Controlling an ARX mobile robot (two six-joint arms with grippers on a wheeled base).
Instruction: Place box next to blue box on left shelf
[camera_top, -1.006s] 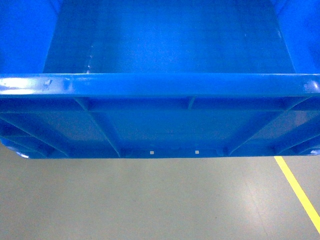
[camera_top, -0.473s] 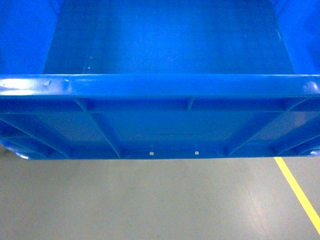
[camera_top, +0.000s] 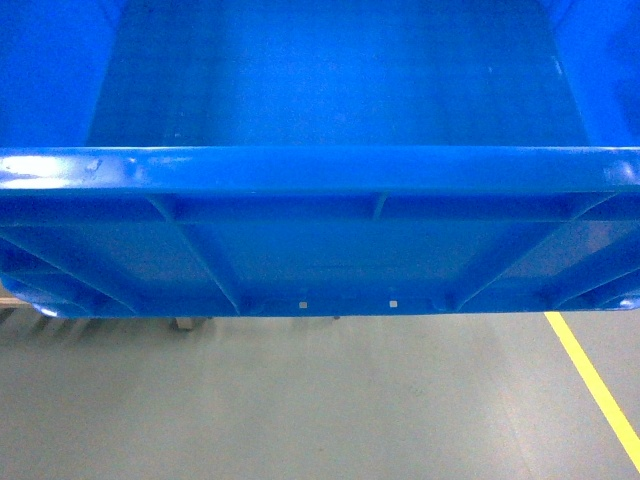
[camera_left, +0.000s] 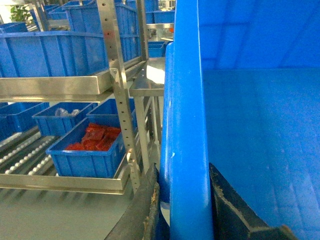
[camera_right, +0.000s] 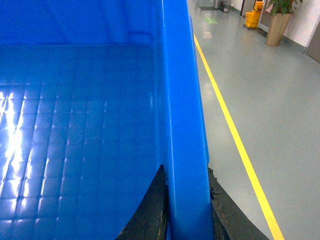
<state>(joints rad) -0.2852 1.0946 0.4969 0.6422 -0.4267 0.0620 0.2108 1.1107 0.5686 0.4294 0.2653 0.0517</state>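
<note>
Filling most of the head view, the box (camera_top: 330, 180) hangs above the grey floor (camera_top: 300, 400), carried between the two arms. The left gripper (camera_left: 184, 210) is clamped over the box's left rim, one dark finger (camera_left: 145, 210) outside the wall and one inside. The right gripper (camera_right: 186, 210) pinches the right rim the same way. Off to the left stands the left shelf (camera_left: 25, 155), its white rollers showing, with a smaller blue bin (camera_left: 92, 150) of red packets (camera_left: 97, 137) at its right end. A yellow floor line (camera_right: 235, 135) runs along the box's right side.
</note>
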